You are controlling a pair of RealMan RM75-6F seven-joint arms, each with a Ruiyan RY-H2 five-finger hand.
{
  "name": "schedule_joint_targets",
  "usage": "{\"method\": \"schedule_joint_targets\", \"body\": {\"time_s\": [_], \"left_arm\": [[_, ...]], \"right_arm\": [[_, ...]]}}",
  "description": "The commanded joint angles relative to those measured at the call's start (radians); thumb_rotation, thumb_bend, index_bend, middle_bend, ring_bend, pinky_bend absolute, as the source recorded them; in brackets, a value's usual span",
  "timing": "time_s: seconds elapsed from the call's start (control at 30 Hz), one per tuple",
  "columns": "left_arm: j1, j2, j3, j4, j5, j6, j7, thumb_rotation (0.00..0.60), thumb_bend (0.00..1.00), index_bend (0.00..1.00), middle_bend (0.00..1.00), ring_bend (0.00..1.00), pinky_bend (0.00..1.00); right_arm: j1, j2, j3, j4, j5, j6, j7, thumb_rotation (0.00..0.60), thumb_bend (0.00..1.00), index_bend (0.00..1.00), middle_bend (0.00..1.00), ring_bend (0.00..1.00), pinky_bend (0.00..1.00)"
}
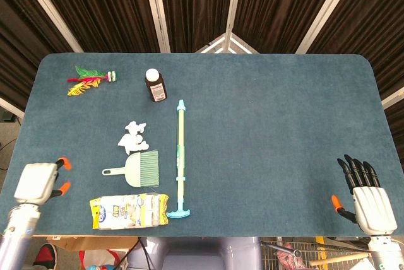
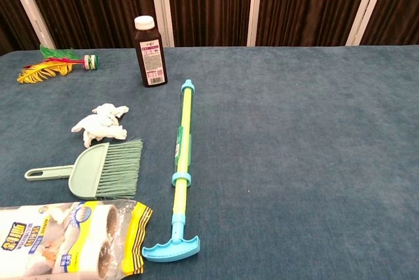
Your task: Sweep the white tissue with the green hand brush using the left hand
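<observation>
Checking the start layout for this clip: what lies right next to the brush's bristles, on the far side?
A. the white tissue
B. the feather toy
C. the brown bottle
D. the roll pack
A: the tissue lies just beyond the bristles of the brush; the bottle and feather toy are farther back, and the roll pack is on the near side.

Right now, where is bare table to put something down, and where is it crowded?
Bare: the whole stretch between the long pump toy and the right robot hand. Crowded: the left side, where tissue, brush, roll pack and bottle cluster.
</observation>
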Motion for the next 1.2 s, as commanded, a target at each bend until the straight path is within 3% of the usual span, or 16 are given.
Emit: {"method": "schedule_joint_targets", "body": {"time_s": [0.03,0.47,1.03,1.13,1.2], "left_arm": [[-0.076,-0.092,-0.048,-0.012,-0.146,-0.074,0.142,0.6,0.32,0.45,1.0,1.0,1.0],[-0.195,-0.262,-0.096,0.037,-0.388,-0.107,0.309,0.6,0.35,0.46,1.0,1.0,1.0],[-0.278,-0.404,-0.085,0.144,-0.506,-0.099,0.353,0.6,0.38,0.48,1.0,1.0,1.0],[-0.28,-0.41,-0.078,0.157,-0.518,-0.096,0.348,0.6,0.43,0.5,1.0,1.0,1.0],[-0.277,-0.412,-0.071,0.164,-0.52,-0.094,0.337,0.6,0.54,0.58,1.0,1.0,1.0]], "right_arm": [[-0.001,0.001,0.0,0.0,0.002,0.0,0.003,0.6,0.38,0.0,0.0,0.0,0.0],[0.001,0.002,0.0,-0.001,0.002,-0.003,0.012,0.6,0.38,0.0,0.0,0.0,0.0],[0.002,0.004,0.001,-0.001,0.006,-0.005,0.02,0.6,0.38,0.0,0.0,0.0,0.0],[0.001,0.003,0.0,-0.001,0.004,-0.004,0.02,0.6,0.38,0.0,0.0,0.0,0.0],[0.001,0.003,0.001,-0.001,0.005,-0.003,0.02,0.6,0.38,0.0,0.0,0.0,0.0]]}}
